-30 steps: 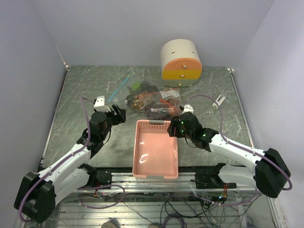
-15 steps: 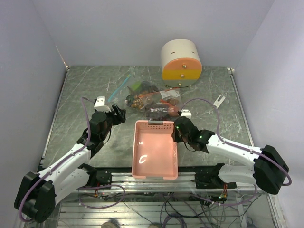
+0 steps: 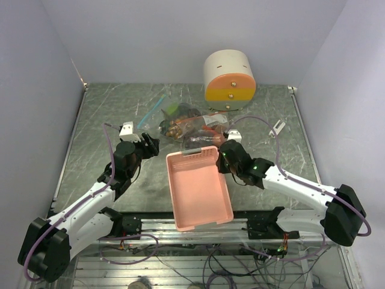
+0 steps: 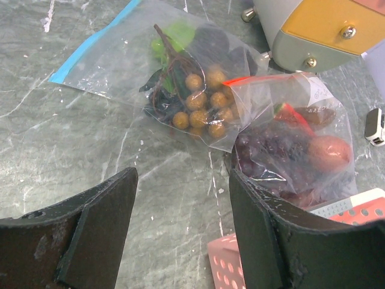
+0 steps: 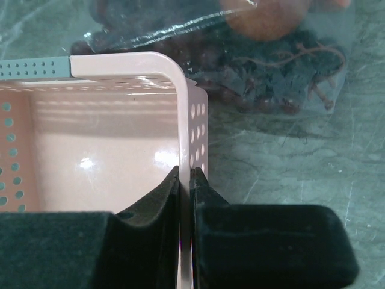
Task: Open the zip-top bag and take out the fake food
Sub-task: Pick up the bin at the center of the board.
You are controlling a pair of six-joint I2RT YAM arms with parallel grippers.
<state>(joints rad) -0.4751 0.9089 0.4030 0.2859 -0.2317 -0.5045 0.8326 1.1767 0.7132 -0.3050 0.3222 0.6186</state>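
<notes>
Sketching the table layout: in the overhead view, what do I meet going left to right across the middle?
left gripper → pink basket → small white object

on the right wrist view we lose the pink basket [image 5: 120, 60] off the left edge, and the right gripper [image 5: 184, 176] covers the lower run of the wall it pinches. an orange fruit [image 5: 264, 15] is clipped by the top edge. over on the left wrist view, the left gripper [image 4: 183, 198] runs off the bottom, the drum [image 4: 319, 30] is cut at the top, and a white clip [image 4: 375, 126] is halved by the right edge. from above, the fake food [image 3: 198, 129] is too small for us to sort, and we can't tell how the zip-top bag [image 3: 177, 119] is sealed.
</notes>
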